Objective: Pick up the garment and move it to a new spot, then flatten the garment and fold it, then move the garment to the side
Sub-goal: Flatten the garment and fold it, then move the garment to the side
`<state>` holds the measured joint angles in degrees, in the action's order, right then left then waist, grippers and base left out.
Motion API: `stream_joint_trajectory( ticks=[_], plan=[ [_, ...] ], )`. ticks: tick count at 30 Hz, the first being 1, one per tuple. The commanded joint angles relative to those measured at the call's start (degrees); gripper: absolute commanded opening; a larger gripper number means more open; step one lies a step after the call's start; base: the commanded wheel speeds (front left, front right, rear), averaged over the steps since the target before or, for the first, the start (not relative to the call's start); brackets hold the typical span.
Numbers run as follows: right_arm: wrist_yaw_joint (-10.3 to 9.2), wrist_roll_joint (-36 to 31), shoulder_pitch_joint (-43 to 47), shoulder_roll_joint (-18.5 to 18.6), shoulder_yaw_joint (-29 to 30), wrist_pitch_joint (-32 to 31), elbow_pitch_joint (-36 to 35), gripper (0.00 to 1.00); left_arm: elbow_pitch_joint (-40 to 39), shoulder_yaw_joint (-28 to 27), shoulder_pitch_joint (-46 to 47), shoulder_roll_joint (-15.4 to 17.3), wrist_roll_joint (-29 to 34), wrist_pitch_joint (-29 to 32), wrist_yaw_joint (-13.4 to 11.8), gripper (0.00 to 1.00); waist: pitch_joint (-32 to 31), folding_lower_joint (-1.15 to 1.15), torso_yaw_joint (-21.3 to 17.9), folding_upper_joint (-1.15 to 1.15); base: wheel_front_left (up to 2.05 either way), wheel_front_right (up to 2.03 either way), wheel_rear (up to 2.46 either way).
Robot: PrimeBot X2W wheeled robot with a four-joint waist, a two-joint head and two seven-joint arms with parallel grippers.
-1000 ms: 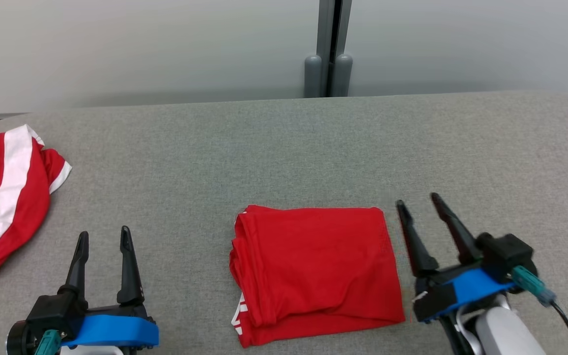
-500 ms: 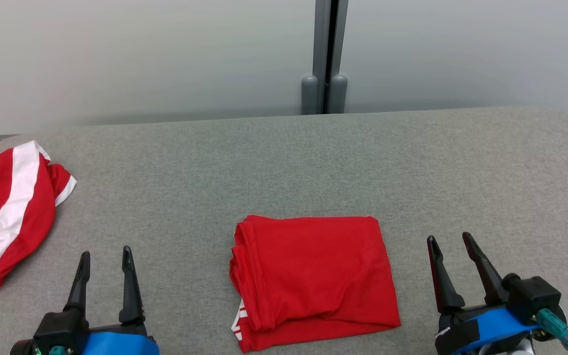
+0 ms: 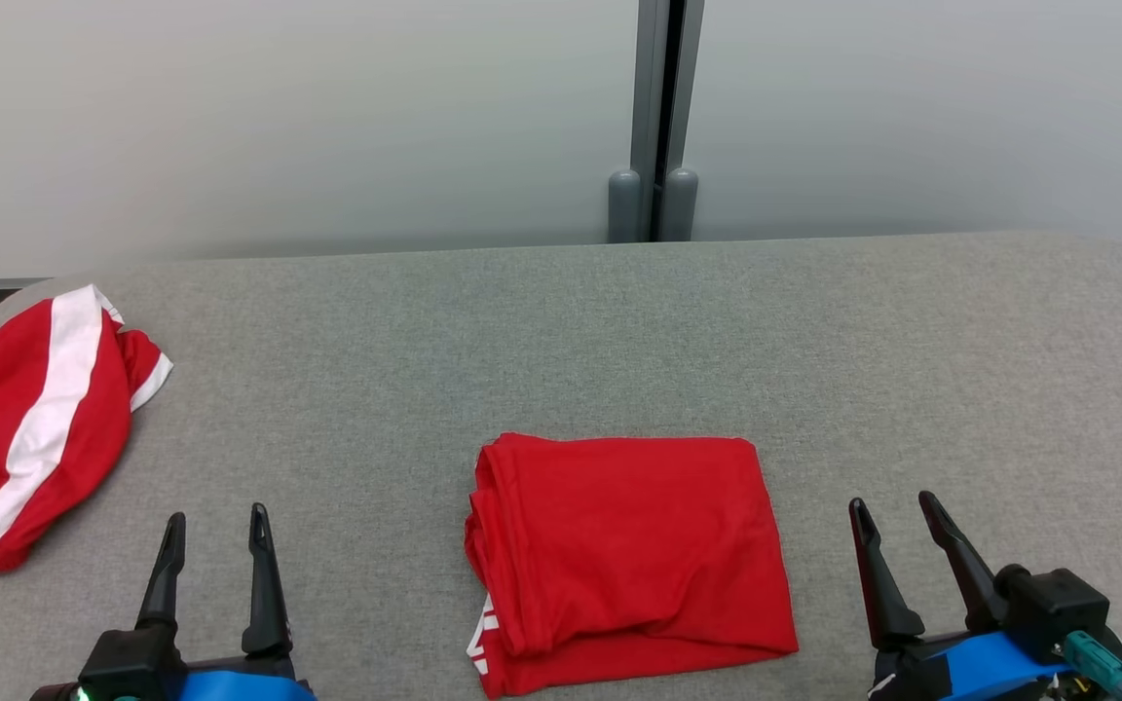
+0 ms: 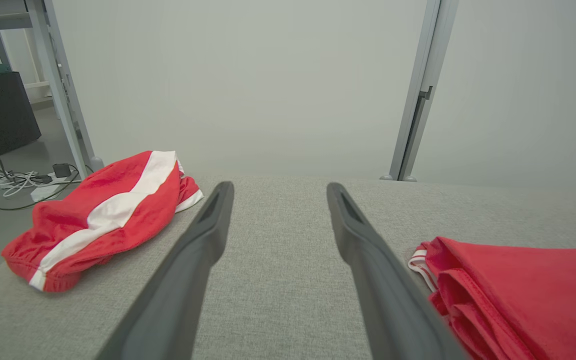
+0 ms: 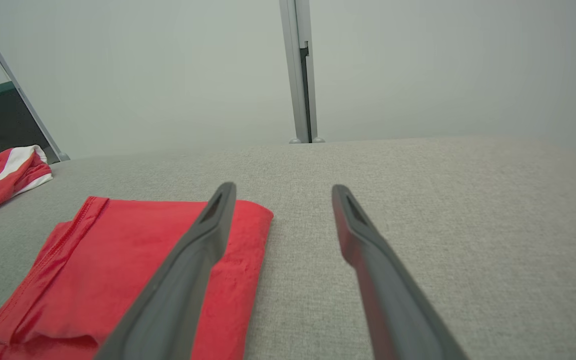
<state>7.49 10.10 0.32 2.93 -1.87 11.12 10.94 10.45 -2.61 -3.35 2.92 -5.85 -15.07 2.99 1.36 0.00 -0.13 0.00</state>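
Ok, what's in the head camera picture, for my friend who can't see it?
A folded red garment lies on a grey table, between the open, empty left gripper and right gripper. A crumpled red and white garment sits at the table's left edge.

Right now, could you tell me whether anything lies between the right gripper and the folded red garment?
Nothing visible does. Bare grey table separates the open right gripper from the folded red garment. The red-and-white garment lies at the table's left end, so it would matter only for a move leftward.
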Motion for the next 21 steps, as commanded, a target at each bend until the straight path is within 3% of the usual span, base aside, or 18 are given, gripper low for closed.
stream_joint_trajectory(
  ticks=[1, 11, 21],
  plan=[
    [0.01, -0.35, 0.75, -0.04, -0.08, -0.25, -0.30, 1.00, -0.20, 0.24, -0.48, -0.05, 0.43, -0.14, -0.20, 1.00, -0.02, 0.00, 0.02, 0.00, 0.00, 0.00, 0.00],
    [0.01, -1.09, 0.76, -0.04, -0.66, -1.31, -0.83, 1.00, -0.16, 0.30, -0.43, -0.05, 0.13, -0.13, -0.48, 1.00, 0.26, 0.00, 0.23, 0.00, 0.00, 0.00, 0.00],
    [0.01, -2.31, -8.09, -0.03, -3.96, -3.24, 0.82, 1.00, -0.15, 0.43, 1.64, -0.05, -0.21, -0.13, -0.26, 1.00, 2.05, 0.00, 0.64, 0.00, 0.00, 0.00, 0.00]
  ],
)
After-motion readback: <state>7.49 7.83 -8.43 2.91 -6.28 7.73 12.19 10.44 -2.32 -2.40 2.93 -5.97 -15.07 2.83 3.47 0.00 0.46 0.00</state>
